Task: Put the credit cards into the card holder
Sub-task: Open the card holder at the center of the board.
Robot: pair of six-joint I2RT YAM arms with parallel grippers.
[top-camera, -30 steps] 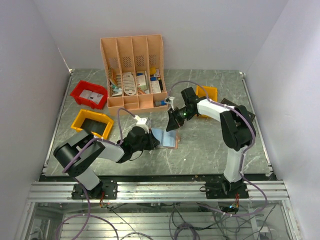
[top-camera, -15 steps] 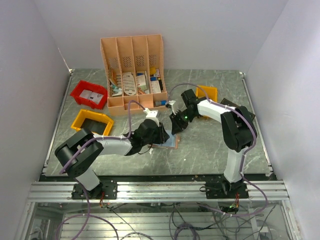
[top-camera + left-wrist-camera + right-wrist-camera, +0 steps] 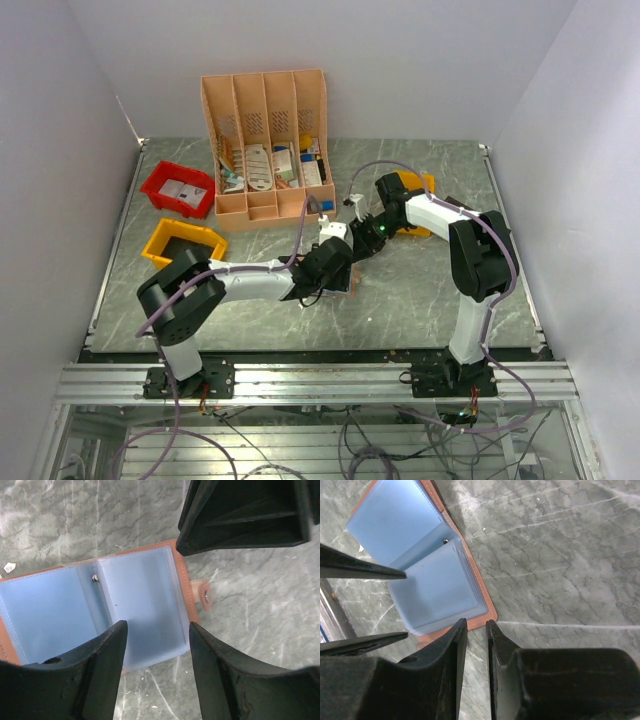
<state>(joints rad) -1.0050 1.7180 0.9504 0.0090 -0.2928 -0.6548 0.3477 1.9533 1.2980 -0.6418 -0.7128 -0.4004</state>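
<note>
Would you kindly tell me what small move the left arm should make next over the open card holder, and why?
Probably lower the left end effector to pin the card holder flat: it lies open on the table, the jaws stand apart above one pocket page, and the right end effector, nearly closed beside it, holds no card.

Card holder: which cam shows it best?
Left wrist: the card holder lies open, both clear pocket panels and the snap tab visible. Right wrist shows it open too, cropped at the frame's top edge. Top external shows barely a brown edge.
</note>
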